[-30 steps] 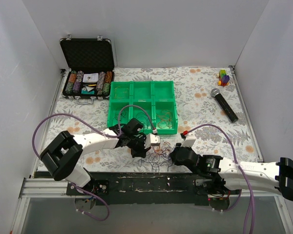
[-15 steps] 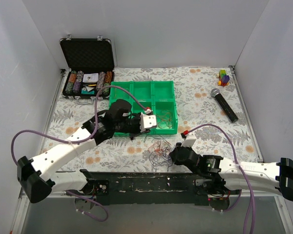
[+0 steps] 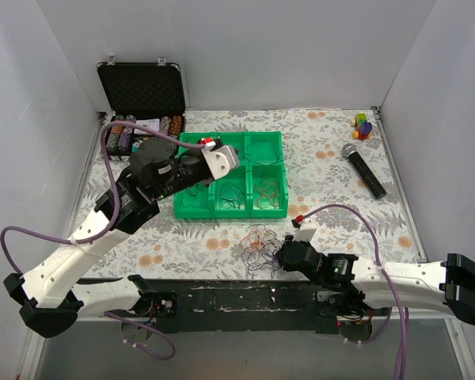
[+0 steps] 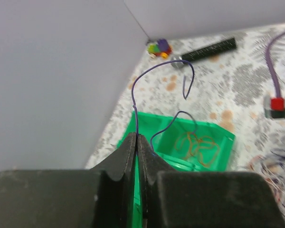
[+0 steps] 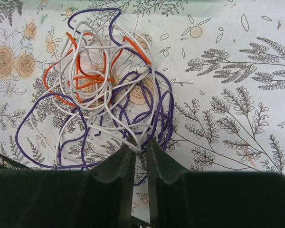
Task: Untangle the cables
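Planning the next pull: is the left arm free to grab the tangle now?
Probably not yet: the left gripper is shut on a purple wire over the green tray and must drop it first. The right gripper pinches the tangle.

The left hand (image 4: 137, 137) is hiding the lower end of the purple wire (image 4: 135, 102) between its pressed-together fingers and covering much of the green tray (image 4: 224, 149). The tangle (image 4: 270, 165) is showing blurred there, running off the right edge. The right hand (image 5: 141, 150) is covering its near loops.

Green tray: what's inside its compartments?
The green tray's front right compartment holds coiled orange cables, the front middle dark cables. The left gripper, shut on a purple cable, covers the back left compartment, hiding its contents.
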`<state>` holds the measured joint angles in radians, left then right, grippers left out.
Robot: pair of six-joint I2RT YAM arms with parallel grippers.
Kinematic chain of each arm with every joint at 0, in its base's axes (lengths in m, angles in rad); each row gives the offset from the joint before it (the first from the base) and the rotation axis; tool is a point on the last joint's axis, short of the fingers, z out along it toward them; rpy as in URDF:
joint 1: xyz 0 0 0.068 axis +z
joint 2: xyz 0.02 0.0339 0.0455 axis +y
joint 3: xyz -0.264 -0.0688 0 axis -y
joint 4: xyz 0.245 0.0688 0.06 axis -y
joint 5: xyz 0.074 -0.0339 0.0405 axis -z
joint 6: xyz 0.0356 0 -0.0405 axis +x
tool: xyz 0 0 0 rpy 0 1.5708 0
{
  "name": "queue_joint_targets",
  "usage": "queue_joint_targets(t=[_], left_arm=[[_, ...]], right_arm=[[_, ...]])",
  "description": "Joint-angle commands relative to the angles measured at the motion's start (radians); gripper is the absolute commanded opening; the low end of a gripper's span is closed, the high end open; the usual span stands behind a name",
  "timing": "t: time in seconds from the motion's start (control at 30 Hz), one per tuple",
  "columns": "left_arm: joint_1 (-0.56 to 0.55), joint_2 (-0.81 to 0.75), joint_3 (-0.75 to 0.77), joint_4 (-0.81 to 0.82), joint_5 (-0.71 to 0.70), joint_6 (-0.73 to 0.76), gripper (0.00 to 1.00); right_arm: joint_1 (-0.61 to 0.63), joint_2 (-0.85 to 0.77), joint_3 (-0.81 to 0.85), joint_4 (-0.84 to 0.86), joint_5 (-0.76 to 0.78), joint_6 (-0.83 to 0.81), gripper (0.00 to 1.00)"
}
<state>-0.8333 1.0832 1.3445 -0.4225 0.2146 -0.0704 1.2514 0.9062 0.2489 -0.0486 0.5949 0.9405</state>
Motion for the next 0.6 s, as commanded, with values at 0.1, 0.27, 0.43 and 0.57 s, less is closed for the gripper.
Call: queue_joint_targets(t=[0.1,0.27,0.43,0.57], left_arm=[[-0.003,0.023,-0.01,0.211,-0.184,-0.009,0.0],[-0.001,0.003,-0.181,0.321,-0.308,-0.117,0.0],[0.008,0.015,-0.327,0.408,-0.362,-0.177,0.0],[0.028,0.052,-0.403,0.501,-0.394,-0.175,0.0]], right_arm=[[0.006,-0.006,0.001,0.033,0.013,0.006,0.22],[0.006,-0.018,0.013,0.015,0.02,0.003,0.22],[0.006,-0.027,0.018,0.006,0.023,0.007,0.22],[0.006,-0.039,0.02,-0.008,0.026,0.015,0.22]])
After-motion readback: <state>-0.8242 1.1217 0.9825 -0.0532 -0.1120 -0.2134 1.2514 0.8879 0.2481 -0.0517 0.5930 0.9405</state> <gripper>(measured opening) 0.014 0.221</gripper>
